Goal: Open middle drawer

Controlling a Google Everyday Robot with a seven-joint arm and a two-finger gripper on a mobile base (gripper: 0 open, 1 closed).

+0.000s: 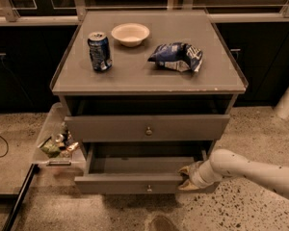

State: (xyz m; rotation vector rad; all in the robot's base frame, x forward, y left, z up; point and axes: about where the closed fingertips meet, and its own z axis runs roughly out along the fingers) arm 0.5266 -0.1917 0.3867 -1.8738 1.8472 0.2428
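Note:
The middle drawer (pixel 135 183) is a wide, shallow grey drawer with a small round metal knob (pixel 148 188). It stands pulled out well in front of the cabinet, and its inside looks bare. My gripper (pixel 185 178) comes in from the right on a white arm (pixel 250 170). It is at the right end of the drawer's front panel, against its top edge. The taller top drawer (pixel 147 127) above stands slightly out. The lowest drawer is hidden under the pulled-out one.
On the cabinet top (pixel 135 76) stand a blue can (pixel 99 51), a white bowl (pixel 130 33) and a blue chip bag (pixel 177 57). A clear tray with small items (pixel 58 143) hangs at the cabinet's left side. The floor is speckled, and dark cabinets stand behind.

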